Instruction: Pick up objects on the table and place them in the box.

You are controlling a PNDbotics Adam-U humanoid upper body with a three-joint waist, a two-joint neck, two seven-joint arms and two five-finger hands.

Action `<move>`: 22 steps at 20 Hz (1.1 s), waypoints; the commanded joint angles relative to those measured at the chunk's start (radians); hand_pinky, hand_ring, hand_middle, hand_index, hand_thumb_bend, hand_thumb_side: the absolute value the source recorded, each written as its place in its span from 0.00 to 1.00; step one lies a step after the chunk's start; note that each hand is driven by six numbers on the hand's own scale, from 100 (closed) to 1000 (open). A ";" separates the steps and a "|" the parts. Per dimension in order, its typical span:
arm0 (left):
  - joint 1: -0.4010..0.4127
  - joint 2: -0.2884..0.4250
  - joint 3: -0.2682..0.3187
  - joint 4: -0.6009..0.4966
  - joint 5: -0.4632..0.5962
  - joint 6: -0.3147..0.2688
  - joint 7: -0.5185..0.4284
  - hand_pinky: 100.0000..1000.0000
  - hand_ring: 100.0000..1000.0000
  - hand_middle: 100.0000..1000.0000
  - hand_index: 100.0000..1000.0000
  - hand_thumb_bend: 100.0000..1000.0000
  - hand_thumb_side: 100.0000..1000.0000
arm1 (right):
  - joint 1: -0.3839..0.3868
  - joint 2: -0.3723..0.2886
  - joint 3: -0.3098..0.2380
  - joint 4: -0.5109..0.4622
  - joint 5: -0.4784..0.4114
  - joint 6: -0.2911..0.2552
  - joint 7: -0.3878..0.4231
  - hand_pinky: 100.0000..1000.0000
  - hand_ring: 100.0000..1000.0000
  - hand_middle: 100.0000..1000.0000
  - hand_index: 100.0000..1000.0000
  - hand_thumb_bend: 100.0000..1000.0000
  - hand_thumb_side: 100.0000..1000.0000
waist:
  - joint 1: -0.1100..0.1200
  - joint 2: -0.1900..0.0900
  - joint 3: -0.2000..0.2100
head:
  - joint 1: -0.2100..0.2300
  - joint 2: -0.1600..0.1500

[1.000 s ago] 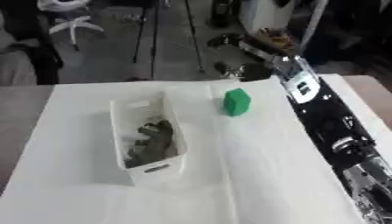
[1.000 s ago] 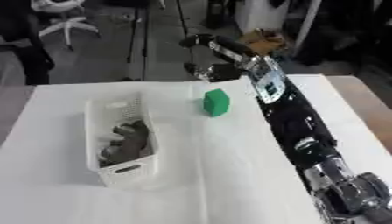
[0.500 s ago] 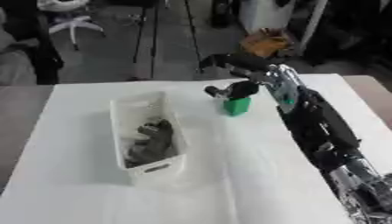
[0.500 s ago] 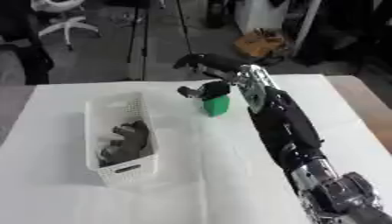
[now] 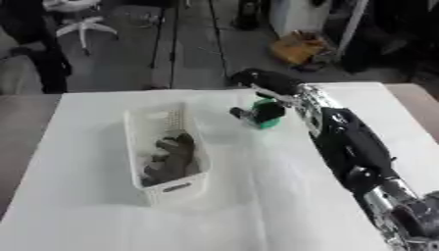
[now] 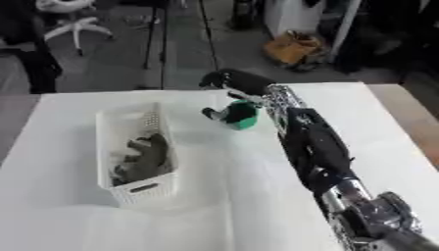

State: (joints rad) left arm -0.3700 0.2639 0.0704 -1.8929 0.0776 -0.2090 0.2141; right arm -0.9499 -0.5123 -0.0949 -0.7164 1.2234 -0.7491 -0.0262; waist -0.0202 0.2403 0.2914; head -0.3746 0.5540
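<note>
While dark items already lie in the white box (image 5: pixel 163 181), the right hand (image 5: pixel 261 86), still open, reaches around the green block (image 5: pixel 267 113) just beside it on the surface (image 5: pixel 257 196); grasping it and dropping it in remain.

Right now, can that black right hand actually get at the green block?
Probably yes. The right hand is already at the green block, its fingers stretched open above it and its thumb against the side, and nothing stands between them. The white basket sits apart to the left.
</note>
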 commanded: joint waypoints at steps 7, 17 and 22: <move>-0.011 0.024 0.002 -0.012 -0.001 -0.001 -0.001 0.37 0.85 0.90 0.87 0.43 1.00 | -0.021 -0.020 -0.018 0.009 0.126 0.120 -0.146 1.00 0.94 0.92 0.94 0.38 0.73 | 0.019 -0.028 -0.001 | -0.004 0.003; -0.011 0.025 0.001 -0.012 -0.001 -0.001 -0.001 0.37 0.85 0.90 0.87 0.43 1.00 | -0.019 -0.015 -0.017 0.059 0.186 0.168 -0.181 1.00 0.95 0.92 0.95 0.35 0.77 | 0.021 -0.028 0.000 | -0.004 0.002; -0.012 0.025 0.001 -0.012 -0.001 -0.001 -0.002 0.36 0.85 0.90 0.87 0.43 1.00 | -0.016 -0.021 -0.034 0.121 0.197 0.203 -0.164 1.00 0.94 0.92 0.95 0.29 0.83 | 0.021 -0.027 0.006 | -0.006 -0.006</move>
State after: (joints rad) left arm -0.3700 0.2639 0.0704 -1.8929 0.0776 -0.2090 0.2140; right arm -0.9490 -0.5071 -0.1199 -0.5999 1.4132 -0.5562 -0.1908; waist -0.0177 0.2403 0.2962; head -0.3776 0.5535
